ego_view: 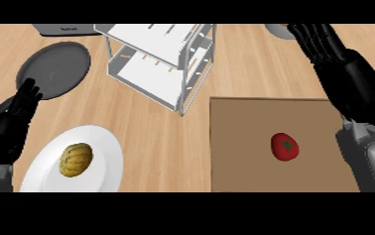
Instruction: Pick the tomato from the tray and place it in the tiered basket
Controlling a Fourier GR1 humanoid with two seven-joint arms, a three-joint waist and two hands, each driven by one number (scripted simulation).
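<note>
The tomato (285, 146) lies on the brown tray (242, 130), toward four o'clock of the counter, nothing touching it. My right hand (316, 36) hangs up at one o'clock, fingers straight and holding nothing — well apart from the fruit. My left hand (16, 116) rests open at nine o'clock. The tiered basket (162, 60) stands at twelve. I judge the tomato light, smooth, round and a little soft — likely to roll or slip, so I would cup its sides, thumb opposite fingers, not pinching the stem.
</note>
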